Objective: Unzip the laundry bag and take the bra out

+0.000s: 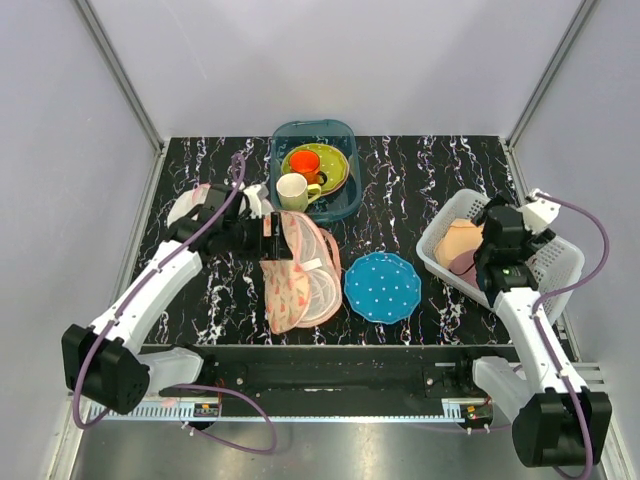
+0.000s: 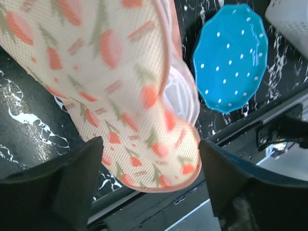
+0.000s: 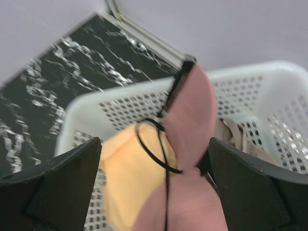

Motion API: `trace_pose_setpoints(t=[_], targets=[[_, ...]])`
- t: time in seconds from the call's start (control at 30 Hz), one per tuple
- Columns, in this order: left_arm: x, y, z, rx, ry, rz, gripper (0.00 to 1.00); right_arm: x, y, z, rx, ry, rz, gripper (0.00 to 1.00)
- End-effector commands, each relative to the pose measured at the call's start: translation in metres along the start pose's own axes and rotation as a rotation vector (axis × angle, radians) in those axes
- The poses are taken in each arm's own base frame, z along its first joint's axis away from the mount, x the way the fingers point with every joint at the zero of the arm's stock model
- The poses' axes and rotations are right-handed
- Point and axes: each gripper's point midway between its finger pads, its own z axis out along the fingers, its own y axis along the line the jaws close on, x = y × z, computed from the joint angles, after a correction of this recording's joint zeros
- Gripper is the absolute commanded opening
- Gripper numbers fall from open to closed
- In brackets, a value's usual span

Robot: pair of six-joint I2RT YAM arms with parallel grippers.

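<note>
**Both sets of fingers spread; bra over the basket, bag on the bench**

The left fingers [image 1: 272, 234] stand apart and grip nothing. The laundry bag [image 1: 297, 275] lies on the bench [image 1: 210, 290] right at their tips. A white mesh round piece [image 1: 322, 285] shows against its printed flap. Just past the bag from those fingers lies the blue plate [image 1: 383, 286], with nothing on it. The right fingers [image 1: 478, 262] are wide apart over the white basket [image 1: 545, 262]. Between them, in the basket, is the bra [image 3: 192, 125], mauve with a black strap. Neither finger is closed on it, and a yellow-orange piece [image 3: 127, 183] lies beside it. Farthest back from the left fingers, the teal tub [image 1: 345, 200] holds a green plate [image 1: 335, 172], an orange cup [image 1: 306, 160] and a cream mug [image 1: 293, 190].
</note>
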Motion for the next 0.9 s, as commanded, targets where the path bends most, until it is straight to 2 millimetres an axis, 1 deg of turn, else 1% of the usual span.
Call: trace_pose_setpoints(t=[0.0, 0.03, 0.07, 0.1, 0.13, 0.17, 0.2, 0.23, 0.27, 0.3, 0.33, 0.37, 0.4, 0.43, 0.47, 0.5, 0.53, 0.57, 0.6, 0.63, 0.67, 0.7, 0.8, 0.87], targets=[[-0.048, -0.008, -0.033, -0.058, -0.181, 0.056, 0.91, -0.083, 0.036, -0.023, -0.148, -0.113, 0.109, 1.0], [-0.053, -0.008, -0.038, -0.069, -0.204, 0.06, 0.97, -0.093, 0.041, -0.025, -0.171, -0.123, 0.119, 1.0], [-0.059, -0.011, -0.046, -0.077, -0.231, 0.069, 0.98, -0.1, 0.052, -0.03, -0.223, -0.116, 0.109, 1.0], [-0.064, -0.008, -0.052, -0.106, -0.258, 0.072, 0.98, -0.12, 0.063, -0.033, -0.256, -0.131, 0.121, 1.0], [-0.068, -0.006, -0.057, -0.121, -0.274, 0.071, 0.98, -0.126, 0.072, -0.036, -0.288, -0.123, 0.116, 1.0], [-0.069, -0.004, -0.061, -0.137, -0.276, 0.073, 0.99, -0.123, 0.085, -0.04, -0.353, -0.078, 0.088, 1.0], [-0.075, -0.003, -0.069, -0.157, -0.301, 0.074, 0.99, -0.137, 0.1, -0.042, -0.395, -0.069, 0.093, 1.0], [-0.077, 0.0, -0.073, -0.172, -0.311, 0.068, 0.99, -0.135, 0.113, -0.044, -0.437, -0.035, 0.087, 1.0], [-0.078, 0.002, -0.075, -0.184, -0.316, 0.064, 0.99, -0.126, 0.127, -0.052, -0.504, 0.033, 0.075, 1.0], [-0.079, 0.008, -0.078, -0.21, -0.328, 0.053, 0.99, -0.128, 0.145, -0.055, -0.541, 0.061, 0.061, 1.0], [-0.08, 0.015, -0.08, -0.232, -0.336, 0.032, 0.99, -0.123, 0.157, -0.06, -0.566, 0.083, 0.037, 1.0], [-0.08, 0.019, -0.081, -0.241, -0.339, 0.006, 0.99, -0.107, 0.18, -0.08, -0.623, 0.103, -0.053, 1.0], [-0.08, 0.022, -0.082, -0.243, -0.342, -0.011, 0.99, -0.098, 0.197, -0.084, -0.637, 0.111, -0.117, 1.0], [-0.079, 0.029, -0.081, -0.255, -0.34, -0.038, 0.99, -0.088, 0.207, -0.089, -0.646, 0.111, -0.174, 1.0], [-0.08, 0.031, -0.081, -0.256, -0.343, -0.059, 0.99, -0.071, 0.218, -0.1, -0.676, 0.142, -0.242, 0.99], [-0.079, 0.033, -0.08, -0.257, -0.339, -0.068, 0.99, -0.054, 0.23, -0.096, -0.683, 0.193, -0.272, 1.0], [-0.078, 0.039, -0.081, -0.272, -0.337, -0.084, 0.99, -0.042, 0.236, -0.097, -0.696, 0.237, -0.289, 1.0], [-0.078, 0.042, -0.08, -0.278, -0.335, -0.092, 0.99, -0.026, 0.236, -0.1, -0.702, 0.302, -0.311, 1.0], [-0.079, 0.044, -0.082, -0.28, -0.339, -0.098, 0.99, -0.016, 0.241, -0.102, -0.705, 0.326, -0.332, 1.0], [-0.079, 0.048, -0.082, -0.287, -0.339, -0.108, 0.99, 0.0, 0.243, -0.099, -0.698, 0.357, -0.369, 1.0], [-0.08, 0.05, -0.082, -0.291, -0.338, -0.11, 0.99, 0.01, 0.24, -0.097, -0.685, 0.376, -0.393, 1.0], [-0.08, 0.051, -0.082, -0.293, -0.335, -0.115, 0.99, 0.024, 0.239, -0.097, -0.678, 0.4, -0.419, 1.0], [-0.08, 0.057, -0.078, -0.297, -0.321, -0.134, 0.99, 0.041, 0.229, -0.091, -0.641, 0.425, -0.454, 0.99], [-0.081, 0.06, -0.076, -0.297, -0.317, -0.144, 0.99, 0.043, 0.222, -0.087, -0.612, 0.412, -0.476, 1.0]])
